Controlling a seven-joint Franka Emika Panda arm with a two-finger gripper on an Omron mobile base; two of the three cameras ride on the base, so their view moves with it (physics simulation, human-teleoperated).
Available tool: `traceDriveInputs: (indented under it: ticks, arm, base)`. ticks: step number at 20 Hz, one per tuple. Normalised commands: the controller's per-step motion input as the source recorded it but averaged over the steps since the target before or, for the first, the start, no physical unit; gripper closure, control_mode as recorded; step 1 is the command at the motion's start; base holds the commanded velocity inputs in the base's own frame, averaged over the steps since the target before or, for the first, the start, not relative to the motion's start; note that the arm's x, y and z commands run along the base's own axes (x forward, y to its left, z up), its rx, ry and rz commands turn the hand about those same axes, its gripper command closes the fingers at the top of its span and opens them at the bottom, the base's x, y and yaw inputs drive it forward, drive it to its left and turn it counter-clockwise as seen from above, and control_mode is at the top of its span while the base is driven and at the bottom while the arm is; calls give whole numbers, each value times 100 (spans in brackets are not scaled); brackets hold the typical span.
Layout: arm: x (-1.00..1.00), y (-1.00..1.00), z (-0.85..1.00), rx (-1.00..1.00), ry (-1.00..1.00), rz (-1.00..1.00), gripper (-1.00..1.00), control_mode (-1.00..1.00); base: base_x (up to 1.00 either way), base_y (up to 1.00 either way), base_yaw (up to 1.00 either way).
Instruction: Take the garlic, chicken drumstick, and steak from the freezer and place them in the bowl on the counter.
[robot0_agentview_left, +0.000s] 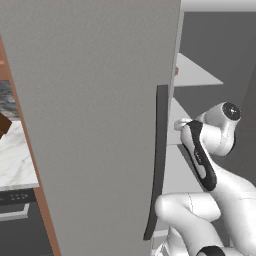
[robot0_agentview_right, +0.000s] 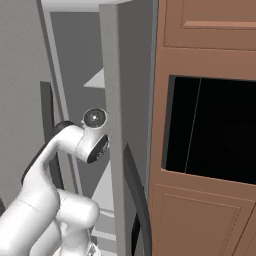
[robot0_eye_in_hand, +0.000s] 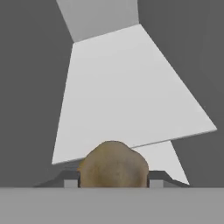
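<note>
While reaching into the freezer (robot0_agentview_left: 220, 55), gripper (robot0_eye_in_hand: 113, 183): fingers (robot0_eye_in_hand: 70, 182) flank a tan-brown lump (robot0_eye_in_hand: 113, 164); cannot tell if clamped.
Lump: 6 o'clock in hand view, at white shelf (robot0_eye_in_hand: 131, 87) front edge; food type unclear.
Blocking: closed grey door (robot0_agentview_left: 100, 125), dark handle (robot0_agentview_left: 159, 160), 9 o'clock of arm.
Far: counter (robot0_agentview_left: 15, 160), 9 o'clock past door.

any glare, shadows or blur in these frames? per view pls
Left base view: flat even light, faint grain on the freezer door, no glare. Right base view: the oven cavity is near-black, detail lost. Hand view: a soft-edged brown lump between the fingertips, white shelf evenly lit, no cast shadow.
</note>
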Motion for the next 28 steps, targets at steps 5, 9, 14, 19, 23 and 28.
traceDriveInputs:
  ticks: [5, 9, 14, 19, 23, 28]
  arm:
    - [-91, 0, 100, 0, 6, -1, 100, -100]
    - [-75, 0, 63, 0, 13, 0, 100, 100]
    - [0, 0, 0, 0, 0, 0, 100, 100]
    - [0, 0, 0, 0, 0, 0, 100, 100]
    - [0, 0, 0, 0, 0, 0, 100, 100]
    - [0, 0, 0, 0, 0, 0, 100, 100]
  base:
    - [0, 0, 0]
    - [-25, 0, 0]
    - [-100, 20, 0]
    - [-93, 94, 9]
    - [-10, 100, 15]
    - [16, 100, 4]
